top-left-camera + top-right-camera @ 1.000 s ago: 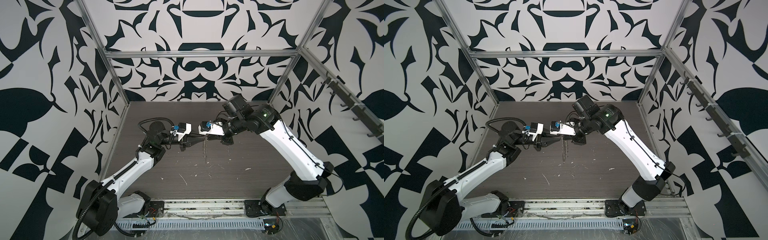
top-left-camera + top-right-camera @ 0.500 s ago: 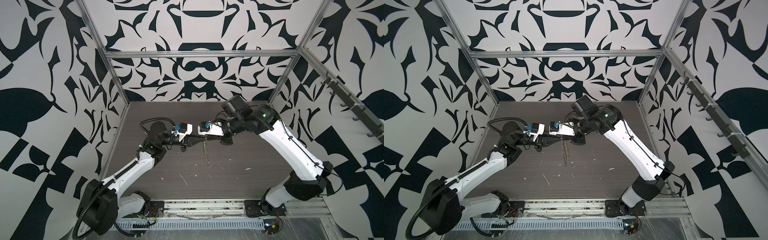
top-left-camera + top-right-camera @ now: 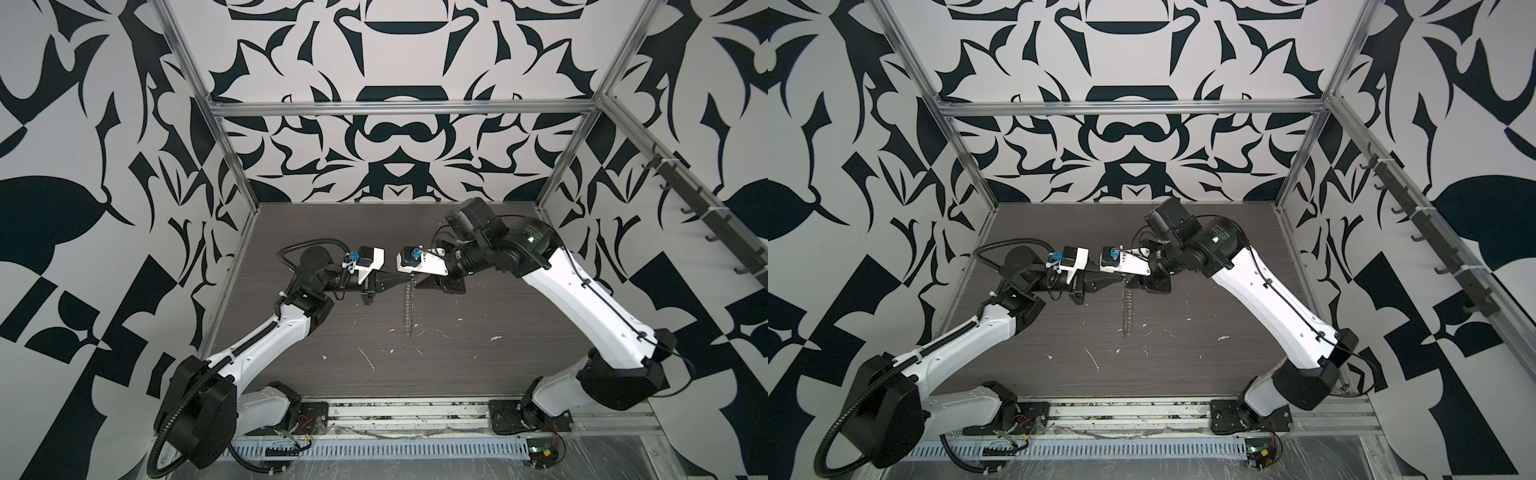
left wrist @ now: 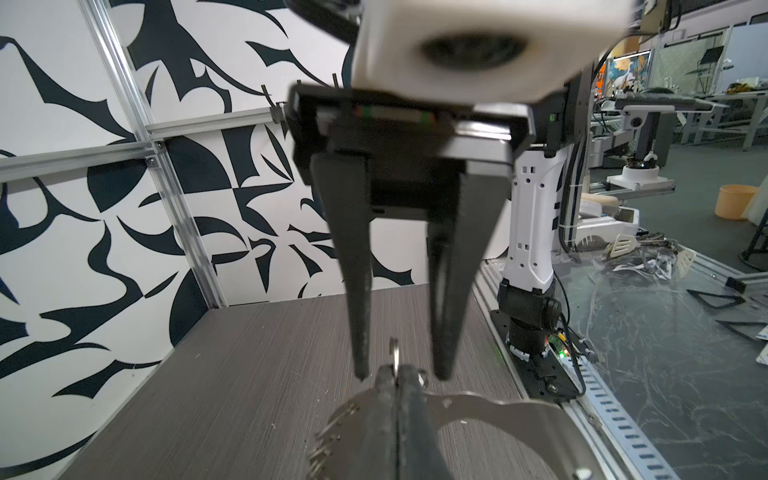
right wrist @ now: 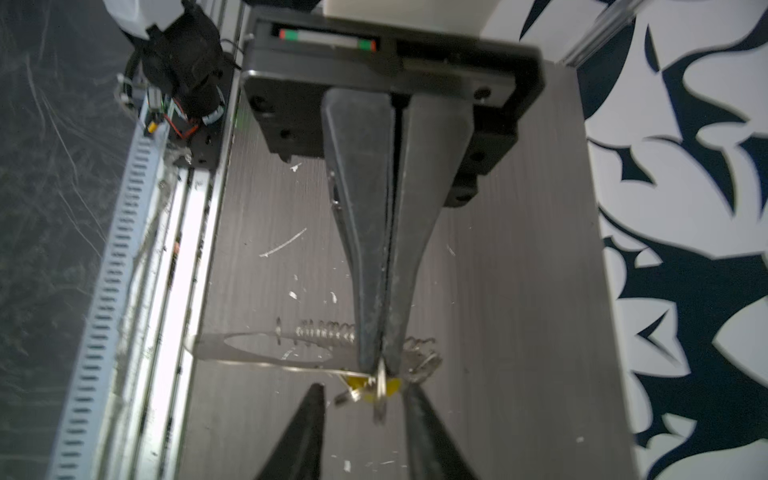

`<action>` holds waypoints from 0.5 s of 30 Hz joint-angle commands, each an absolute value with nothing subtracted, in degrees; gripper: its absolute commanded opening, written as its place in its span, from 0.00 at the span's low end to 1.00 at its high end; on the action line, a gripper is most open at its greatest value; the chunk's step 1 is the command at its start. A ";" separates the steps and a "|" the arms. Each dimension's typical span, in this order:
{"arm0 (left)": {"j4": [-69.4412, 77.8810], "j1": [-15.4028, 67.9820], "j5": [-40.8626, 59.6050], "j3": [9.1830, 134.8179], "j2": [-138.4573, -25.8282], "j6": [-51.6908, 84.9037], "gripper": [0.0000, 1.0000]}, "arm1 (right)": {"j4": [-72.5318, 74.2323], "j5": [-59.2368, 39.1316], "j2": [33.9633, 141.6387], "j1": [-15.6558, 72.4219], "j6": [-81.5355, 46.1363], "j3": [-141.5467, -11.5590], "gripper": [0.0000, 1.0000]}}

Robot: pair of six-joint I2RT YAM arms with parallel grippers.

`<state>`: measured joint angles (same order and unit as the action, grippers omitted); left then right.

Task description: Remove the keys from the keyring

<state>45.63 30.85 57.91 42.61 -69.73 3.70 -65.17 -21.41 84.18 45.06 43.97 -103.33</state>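
Left gripper [image 5: 379, 365] is clamped shut on a small silvery ring [image 5: 379, 399] beside the yellow key tag [image 5: 394, 384], held in midair with the keyring hoop [image 5: 208, 351] and chain [image 5: 324, 332] dangling. The right gripper [image 4: 402, 376] gapes open around it. Closing off-centre, it could catch chain instead of tag, or jolt the ring loose.

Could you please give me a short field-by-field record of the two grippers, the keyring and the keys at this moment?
left gripper: shut, pinching the top of the keyring
right gripper: open, one jaw on each side of the keys, gripping nothing
keyring: hangs from the left gripper with its chain, over the table
keys: yellow tag just beyond the left fingertips, apparently attached to the keyring
task state: keys not yet removed
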 commanded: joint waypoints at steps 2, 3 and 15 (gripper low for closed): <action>57.58 29.78 58.01 41.68 -70.28 11.58 0.00 | -58.15 -19.43 77.62 44.93 41.76 -98.06 0.67; 59.12 29.63 58.32 41.65 -70.63 12.73 0.00 | -57.49 -19.34 76.64 44.46 41.43 -96.90 0.67; 67.58 29.36 60.40 42.09 -72.59 17.67 0.00 | -34.54 -36.12 64.66 35.74 34.05 -81.94 0.51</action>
